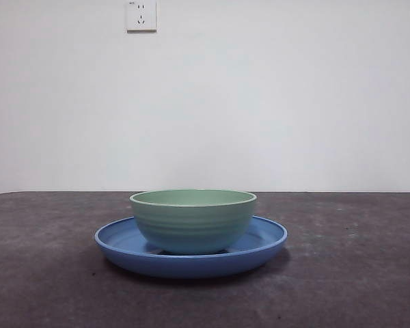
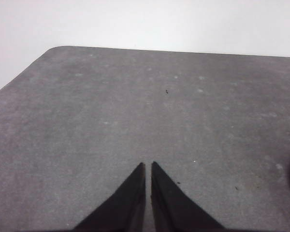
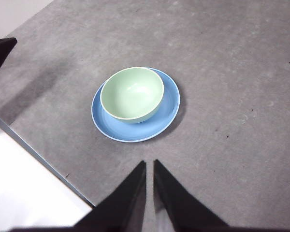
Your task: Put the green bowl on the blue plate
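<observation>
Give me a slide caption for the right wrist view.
Green bowl sits upright in the blue plate on the grey table; right gripper shut, clear of both.

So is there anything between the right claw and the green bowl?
Only the blue plate under the green bowl and bare table before the right gripper, per its wrist view.

Bare test room: grey table [image 1: 369,273], white wall [image 1: 294,96], wall socket [image 1: 141,15].
</observation>
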